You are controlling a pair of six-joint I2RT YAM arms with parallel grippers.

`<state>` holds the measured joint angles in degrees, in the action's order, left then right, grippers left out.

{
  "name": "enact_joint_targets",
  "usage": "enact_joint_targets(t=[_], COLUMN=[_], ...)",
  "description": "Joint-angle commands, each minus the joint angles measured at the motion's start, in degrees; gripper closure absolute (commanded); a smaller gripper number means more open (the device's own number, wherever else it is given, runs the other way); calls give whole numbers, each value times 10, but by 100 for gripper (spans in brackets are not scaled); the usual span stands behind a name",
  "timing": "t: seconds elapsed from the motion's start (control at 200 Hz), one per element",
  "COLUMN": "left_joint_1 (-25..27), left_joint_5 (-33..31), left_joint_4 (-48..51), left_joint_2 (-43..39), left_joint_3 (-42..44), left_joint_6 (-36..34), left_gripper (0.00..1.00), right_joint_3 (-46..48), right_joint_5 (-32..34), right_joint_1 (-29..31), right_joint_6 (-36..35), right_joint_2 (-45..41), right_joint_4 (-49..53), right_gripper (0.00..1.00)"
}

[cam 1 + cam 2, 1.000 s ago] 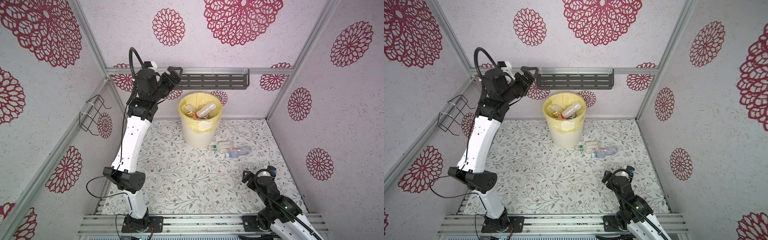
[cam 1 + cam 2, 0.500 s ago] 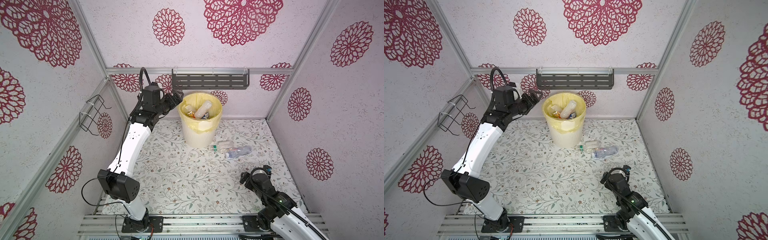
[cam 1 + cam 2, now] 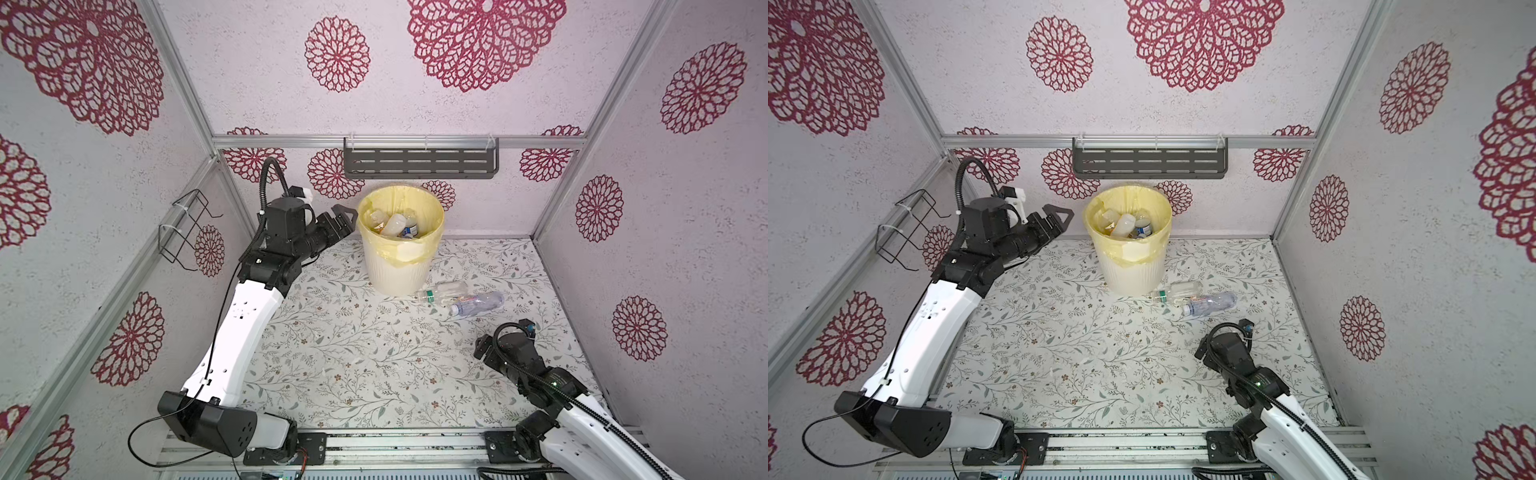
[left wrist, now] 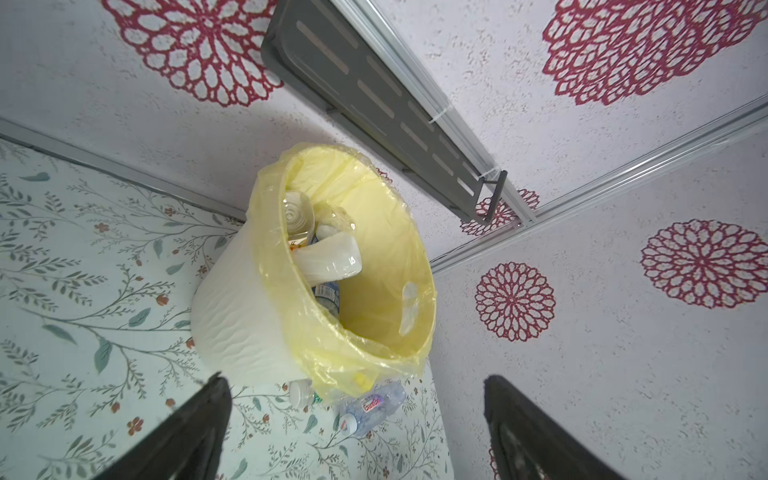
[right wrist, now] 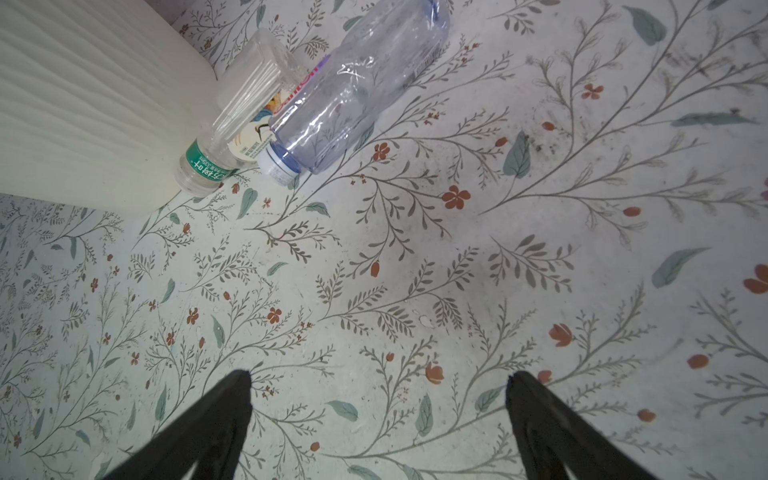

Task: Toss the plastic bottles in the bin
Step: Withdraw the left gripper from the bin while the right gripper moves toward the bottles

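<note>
The left gripper (image 3: 344, 217) beside the rim of the bin (image 3: 401, 266) and the right gripper (image 5: 379, 376) were held wide open and empty, the latter seemingly aimed at two plastic bottles (image 5: 357, 87) lying at its base.

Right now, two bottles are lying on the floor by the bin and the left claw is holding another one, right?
Not quite. The left claw is open and empty: the left wrist view shows nothing between its tips. The rest is right: the clear bottle and the bluish bottle do lie on the floor by the bin.
</note>
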<state>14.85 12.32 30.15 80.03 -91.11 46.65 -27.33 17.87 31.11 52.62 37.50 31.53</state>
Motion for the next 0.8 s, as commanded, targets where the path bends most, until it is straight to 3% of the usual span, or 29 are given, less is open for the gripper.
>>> enact_joint_targets(t=[0.0,0.391,0.791], left_joint_1=[1,26,77], left_joint_5=[-11,-60,-99], left_joint_4=[29,82,92], left_joint_2=[-36,-138,-180], left_joint_3=[30,113,220], left_joint_6=[-14,-18,-27], left_gripper=[3,3,3], right_joint_3=[-23,-53,-107], right_joint_5=[1,-30,-61], right_joint_1=[-3,-7,-23], right_joint_6=[4,-22,-65], right_joint_2=[-7,35,156], right_joint_4=[-1,-11,-34], right_gripper=[1,1,1])
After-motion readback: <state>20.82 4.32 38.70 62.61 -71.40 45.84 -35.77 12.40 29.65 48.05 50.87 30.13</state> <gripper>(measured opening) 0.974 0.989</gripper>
